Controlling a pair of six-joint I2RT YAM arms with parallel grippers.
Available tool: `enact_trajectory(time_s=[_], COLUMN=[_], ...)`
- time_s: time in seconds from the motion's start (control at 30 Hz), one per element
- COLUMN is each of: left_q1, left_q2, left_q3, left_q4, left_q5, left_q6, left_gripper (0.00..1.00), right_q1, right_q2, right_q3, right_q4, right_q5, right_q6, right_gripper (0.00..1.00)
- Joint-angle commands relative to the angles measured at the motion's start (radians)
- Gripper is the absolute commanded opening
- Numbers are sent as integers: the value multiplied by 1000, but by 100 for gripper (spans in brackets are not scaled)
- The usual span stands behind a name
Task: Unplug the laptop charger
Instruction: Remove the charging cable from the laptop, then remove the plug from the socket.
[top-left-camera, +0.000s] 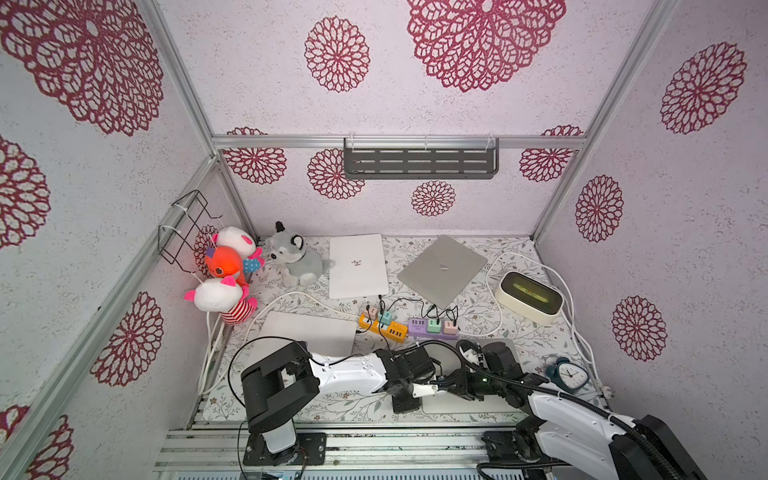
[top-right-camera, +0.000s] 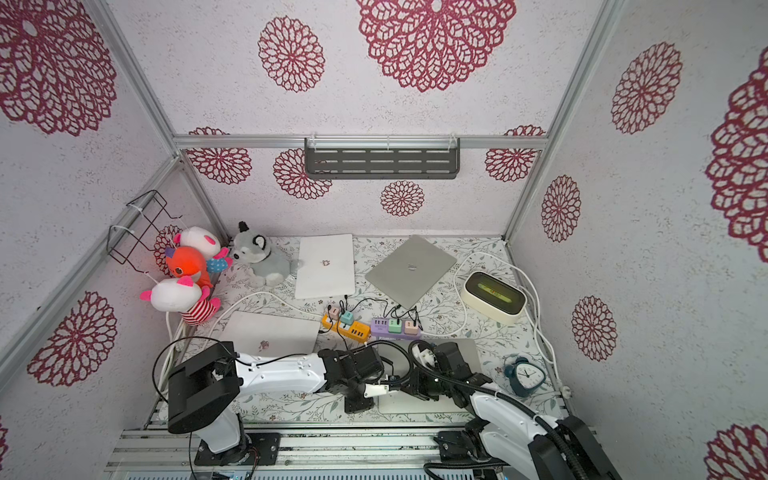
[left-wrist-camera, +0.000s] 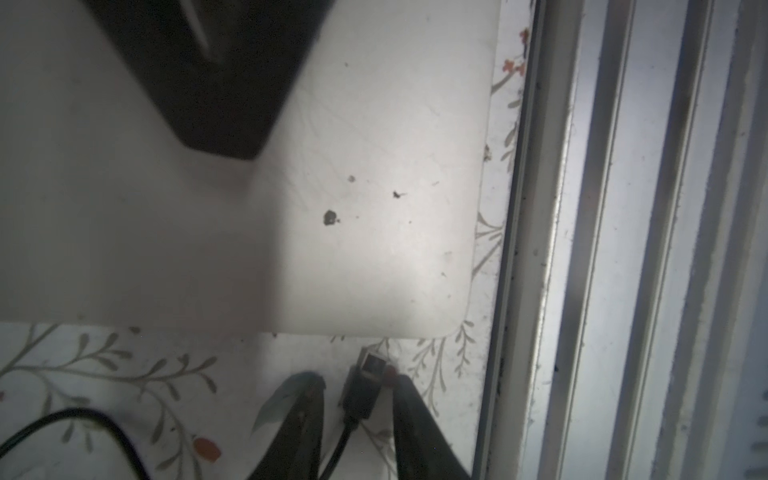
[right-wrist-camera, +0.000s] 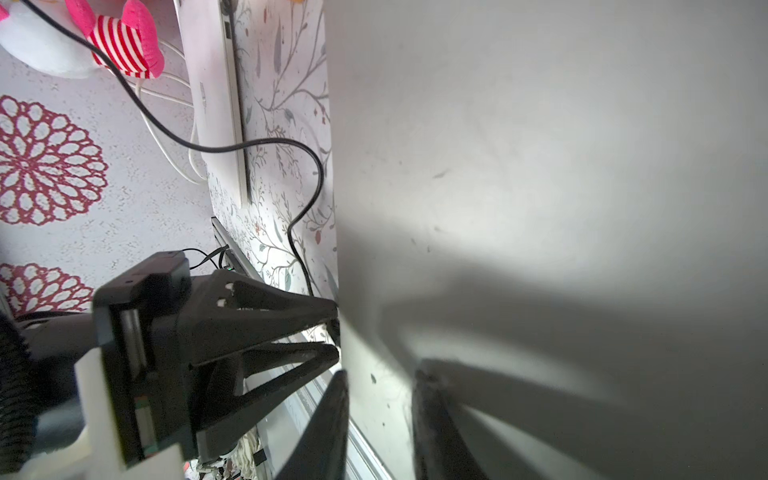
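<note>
Charger plug (left-wrist-camera: 362, 395) is lying between the parted fingers of the left gripper (left-wrist-camera: 357, 380), a gap showing at each side, its tip sitting just clear of the laptop (left-wrist-camera: 374, 187) edge ahead; right gripper (right-wrist-camera: 380, 370) is standing over the same lid, jaws apart, gripping nothing.

On table (left-wrist-camera: 124, 374), just beside left edge of near laptop (left-wrist-camera: 374, 166), seemingly apart: charger plug (left-wrist-camera: 362, 399), between fingers (left-wrist-camera: 305, 411) of left gripper (left-wrist-camera: 356, 379).
</note>
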Motion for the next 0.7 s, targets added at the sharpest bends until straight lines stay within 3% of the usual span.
enact_trajectory(time_s=[0.0, 0.33, 0.5, 0.67], left_q1=[18, 136, 284, 508], left_q2=[-57, -369, -557, -647], left_q3=[12, -65, -106, -77], left_q4=[12, 150, 187, 133], left_q5=[-23, -74, -114, -127], left_q6=[-9, -116, -255, -447], left_gripper=[39, 55, 55, 55], right_q1=[2, 4, 12, 40], right_q2=[-11, -99, -140, -109], right_q3=[12, 148, 254, 421], right_q4=[-113, -326, -433, -501], right_q5=[54, 162, 281, 437], right_q6=[-25, -83, -138, -250], right_gripper=[30, 34, 34, 34])
